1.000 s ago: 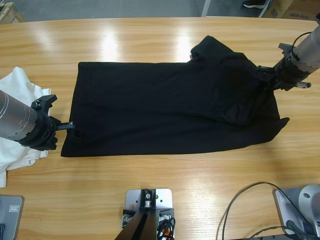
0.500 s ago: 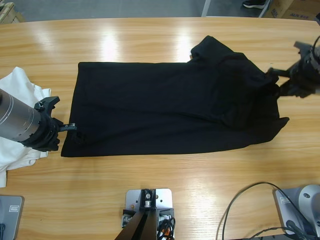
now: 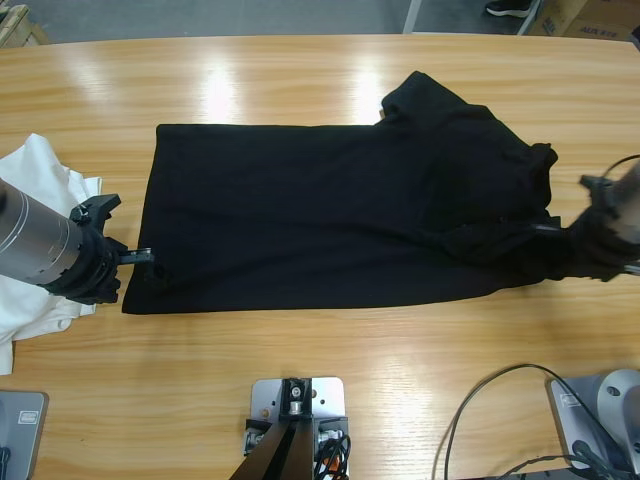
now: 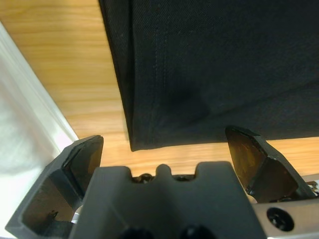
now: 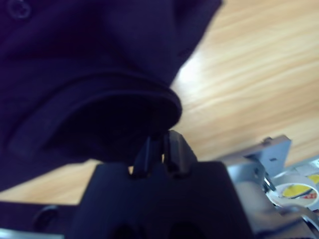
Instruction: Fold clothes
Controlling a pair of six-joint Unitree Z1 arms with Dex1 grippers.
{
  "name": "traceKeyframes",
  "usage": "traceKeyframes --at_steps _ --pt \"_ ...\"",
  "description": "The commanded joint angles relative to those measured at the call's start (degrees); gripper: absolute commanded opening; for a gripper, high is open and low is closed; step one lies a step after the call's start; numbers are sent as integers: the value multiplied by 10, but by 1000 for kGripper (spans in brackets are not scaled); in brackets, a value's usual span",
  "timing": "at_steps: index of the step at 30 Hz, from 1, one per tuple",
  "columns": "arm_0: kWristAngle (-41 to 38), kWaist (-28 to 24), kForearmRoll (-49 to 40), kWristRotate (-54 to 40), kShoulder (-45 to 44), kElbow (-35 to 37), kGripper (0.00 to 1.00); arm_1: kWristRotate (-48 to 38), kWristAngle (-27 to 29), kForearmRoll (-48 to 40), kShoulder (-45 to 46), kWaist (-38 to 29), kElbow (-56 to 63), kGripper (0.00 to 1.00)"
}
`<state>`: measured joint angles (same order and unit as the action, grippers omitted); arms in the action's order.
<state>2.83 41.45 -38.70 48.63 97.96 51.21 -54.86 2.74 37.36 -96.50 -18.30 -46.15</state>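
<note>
A black buttoned shirt [image 3: 320,210] lies spread flat across the wooden table [image 3: 300,80], with its collar end bunched at the right. My right gripper [image 3: 560,235] is at that bunched end. In the right wrist view the right gripper [image 5: 159,137] is shut on a fold of the black shirt [image 5: 75,64]. My left gripper [image 3: 122,235] stands open at the shirt's near left corner. The left wrist view shows the left gripper [image 4: 164,144] with the hem corner of the black shirt [image 4: 224,59] just ahead, between the spread jaws and untouched.
A heap of white clothes [image 3: 30,200] lies at the table's left edge, partly under my left arm, and appears as white cloth [image 4: 25,124] beside the left jaw. Cables [image 3: 480,400] loop at the near right. Bare wood runs along the far and near sides.
The right gripper has swung from the collar at the far right toward the near side. The left arm has barely moved.
</note>
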Motion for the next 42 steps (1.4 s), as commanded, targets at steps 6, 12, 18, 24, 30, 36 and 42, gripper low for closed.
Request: traceKeyframes --at_steps 6,12,18,24,30,36,42 --pt "-3 4 9 -1 7 -20 959 -20 53 30 127 -17 1 1000" --pt "-2 11 9 -34 -4 -17 959 11 36 11 177 -131 1 1000" --pt "-1 29 8 -57 -31 -22 959 18 45 -125 146 -203 85 850" --pt "-1 31 7 -52 -38 -23 959 19 22 -252 119 -203 147 699" --pt "-1 31 4 -51 -39 -24 959 20 10 -334 82 -203 185 692" --pt "-2 31 5 -51 -32 -24 959 46 19 -292 126 -203 151 688" --pt "-3 33 6 -48 -22 -24 959 67 43 -214 163 -203 99 692"
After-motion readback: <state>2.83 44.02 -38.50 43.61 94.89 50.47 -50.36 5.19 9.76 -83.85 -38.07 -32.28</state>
